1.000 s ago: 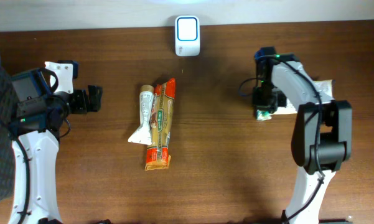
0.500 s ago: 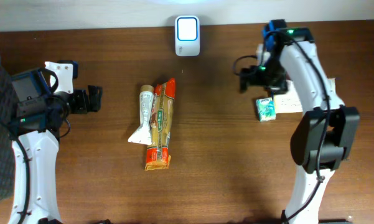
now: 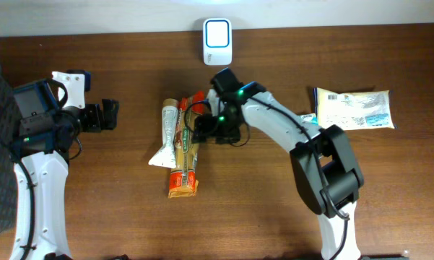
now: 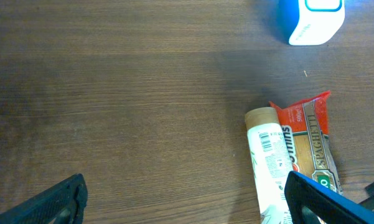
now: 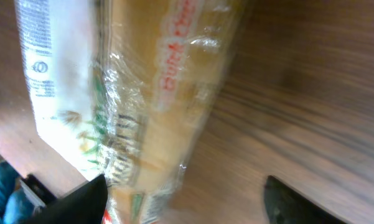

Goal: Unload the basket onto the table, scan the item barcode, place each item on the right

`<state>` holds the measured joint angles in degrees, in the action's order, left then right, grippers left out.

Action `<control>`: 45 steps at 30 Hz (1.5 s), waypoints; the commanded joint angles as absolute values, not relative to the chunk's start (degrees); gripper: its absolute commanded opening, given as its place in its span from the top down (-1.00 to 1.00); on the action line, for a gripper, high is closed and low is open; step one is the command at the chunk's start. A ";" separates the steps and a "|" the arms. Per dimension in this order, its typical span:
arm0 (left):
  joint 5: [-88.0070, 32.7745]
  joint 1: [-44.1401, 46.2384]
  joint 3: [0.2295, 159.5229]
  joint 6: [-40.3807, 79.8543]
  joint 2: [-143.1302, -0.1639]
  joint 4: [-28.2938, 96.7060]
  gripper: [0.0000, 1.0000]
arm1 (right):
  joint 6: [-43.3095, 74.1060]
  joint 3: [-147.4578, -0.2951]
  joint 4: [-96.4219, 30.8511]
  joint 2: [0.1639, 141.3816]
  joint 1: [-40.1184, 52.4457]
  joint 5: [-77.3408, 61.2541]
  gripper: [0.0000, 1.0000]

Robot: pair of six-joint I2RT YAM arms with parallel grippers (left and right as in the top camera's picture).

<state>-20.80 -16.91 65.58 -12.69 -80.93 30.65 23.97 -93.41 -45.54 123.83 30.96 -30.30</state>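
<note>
Spaghetti pack (image 3: 184,155) touches tube (image 3: 170,128); right jaws spread above its edge, left jaws spread

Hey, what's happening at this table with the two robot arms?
The right gripper hangs open over an orange spaghetti packet that lies beside a white tube in the middle of the table, with nothing in its grip. The left gripper sits open off to its side, away from the items. A small white scanner stands at the far edge, and a white packet lies on the right side. Nothing is at the scanner.
</note>
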 commanded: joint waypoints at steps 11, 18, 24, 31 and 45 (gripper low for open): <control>-21.41 -16.95 65.89 -13.61 -80.77 30.72 -0.98 | 30.57 -93.03 -39.99 124.92 39.13 -17.76 0.21; -21.41 -16.95 65.89 -13.61 -80.77 30.72 -0.98 | 29.80 -94.19 -44.18 124.05 37.21 -17.69 0.92; -21.41 -16.95 65.89 -13.61 -80.77 30.72 -0.98 | 16.21 -102.19 -57.82 116.29 36.45 -8.95 0.92; -21.41 -16.95 65.89 -13.61 -80.77 30.72 -0.98 | -10.04 -109.36 -62.26 115.33 38.04 -10.24 0.92; -21.41 -16.95 65.89 -13.61 -80.77 30.72 -0.98 | 14.52 -90.43 -59.18 122.21 45.78 -24.32 -0.05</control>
<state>-20.82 -16.91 65.58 -12.69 -80.93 30.68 5.87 -93.30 -60.62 121.84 44.18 -25.98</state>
